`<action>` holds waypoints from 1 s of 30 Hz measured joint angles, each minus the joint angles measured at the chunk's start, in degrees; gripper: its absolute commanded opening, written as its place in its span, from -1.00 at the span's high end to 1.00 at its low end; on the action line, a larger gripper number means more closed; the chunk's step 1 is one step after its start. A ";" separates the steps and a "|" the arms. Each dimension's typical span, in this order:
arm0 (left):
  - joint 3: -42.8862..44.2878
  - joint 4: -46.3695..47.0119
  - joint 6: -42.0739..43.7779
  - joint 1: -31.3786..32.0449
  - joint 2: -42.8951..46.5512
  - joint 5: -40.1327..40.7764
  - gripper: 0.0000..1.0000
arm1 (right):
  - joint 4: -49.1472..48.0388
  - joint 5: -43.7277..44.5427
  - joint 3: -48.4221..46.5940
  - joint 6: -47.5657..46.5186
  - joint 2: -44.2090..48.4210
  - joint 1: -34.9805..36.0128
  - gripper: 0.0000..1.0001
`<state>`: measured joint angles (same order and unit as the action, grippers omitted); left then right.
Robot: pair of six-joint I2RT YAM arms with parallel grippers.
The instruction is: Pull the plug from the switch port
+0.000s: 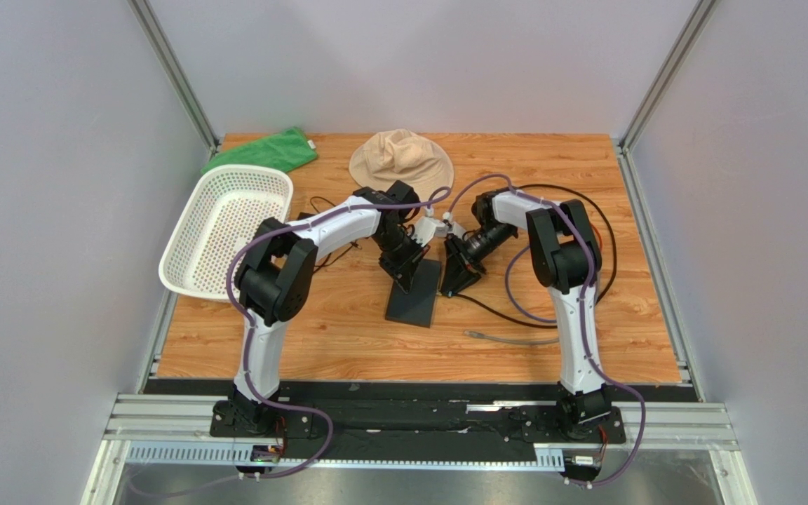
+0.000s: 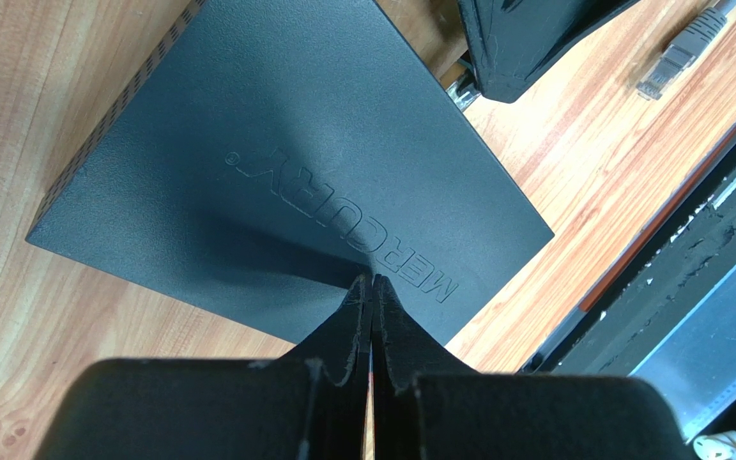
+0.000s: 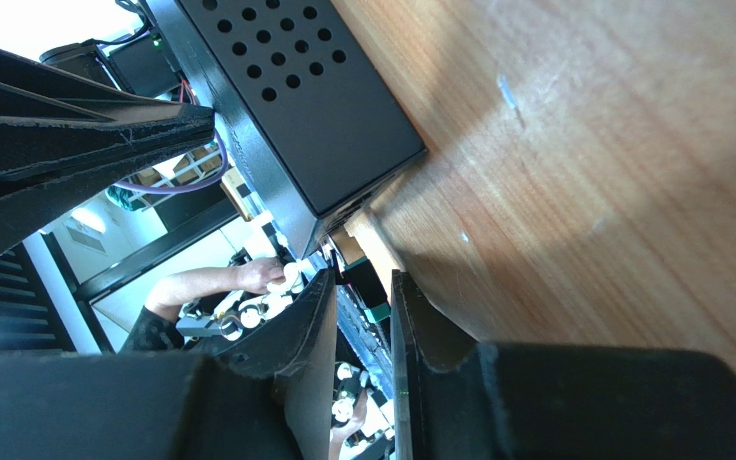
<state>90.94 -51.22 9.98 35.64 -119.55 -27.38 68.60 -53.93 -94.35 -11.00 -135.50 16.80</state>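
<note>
- One switch (image 1: pixel 415 300) is seen lying flat near the middle of the table (image 1: pixel 324 337), between the two arms.
- "MERCURY" is read on the lid of the switch in the left wrist view, and one side wall is pierced with round holes.
- Two grippers are counted, one per arm.
- The left gripper (image 2: pixel 374 283) is seen with its two fingers pressed together and nothing between them. Its tips are set down on the switch lid, just beside the lettering.
- The right gripper (image 3: pixel 362 287) is placed at the long right side of the switch. A narrow gap is left between its two fingers, and something small and dark shows in that gap. Whether it is gripped cannot be told.
- Whether a plug is seated in a socket cannot be told.
- One grey cable (image 1: pixel 519 340) is laid on the table right of the switch, and its one grey plug (image 2: pixel 681 53) rests loose on the wood, apart from the switch.
- Black cables (image 1: pixel 600 242) are looped behind the right arm; their count cannot be told.
- One white basket (image 1: pixel 229 216), one green cloth (image 1: pixel 263 150) and one tan hat (image 1: pixel 402 158) are placed along the far and left sides.
</note>
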 measured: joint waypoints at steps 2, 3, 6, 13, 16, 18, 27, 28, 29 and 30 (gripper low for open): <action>0.02 0.00 -0.02 0.00 -0.02 0.00 1.00 | -0.02 0.00 0.07 0.00 0.07 0.00 1.00; 0.04 -0.04 -0.02 0.00 -0.04 0.00 1.00 | -0.02 0.00 0.11 -0.02 0.07 -0.02 1.00; 0.15 -0.09 -0.04 0.00 -0.11 0.00 1.00 | 0.07 0.02 0.17 -0.24 0.09 -0.09 1.00; 0.24 0.07 -0.04 0.00 -0.15 0.04 1.00 | 1.38 0.52 0.17 -1.68 0.15 -0.55 1.00; 0.24 0.09 -0.04 0.00 -0.15 0.07 1.00 | 2.51 1.36 -0.24 -2.32 0.15 -0.61 1.00; 0.26 0.09 -0.04 0.00 -0.15 0.07 1.00 | 3.61 2.27 -0.59 -2.78 0.15 -0.74 1.00; 0.55 -0.09 -0.02 0.24 -0.15 0.22 1.00 | 6.29 6.08 -0.92 -3.80 0.74 -1.22 1.00; 0.74 -0.22 -0.02 0.31 -0.15 0.48 1.00 | 6.64 6.80 -0.92 -3.80 0.90 -1.25 1.00; 0.94 -0.42 0.00 0.35 -0.15 0.63 1.00 | 7.04 7.39 -0.92 -3.82 1.01 -1.27 1.00; 1.38 -0.81 0.20 0.39 -0.15 0.96 1.00 | 7.48 8.22 -0.98 -3.91 1.11 -1.33 1.00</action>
<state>92.31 -52.03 10.17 36.03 -119.70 -26.41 76.07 -45.71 -95.33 -14.92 -134.39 15.46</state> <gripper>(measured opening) 0.007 0.250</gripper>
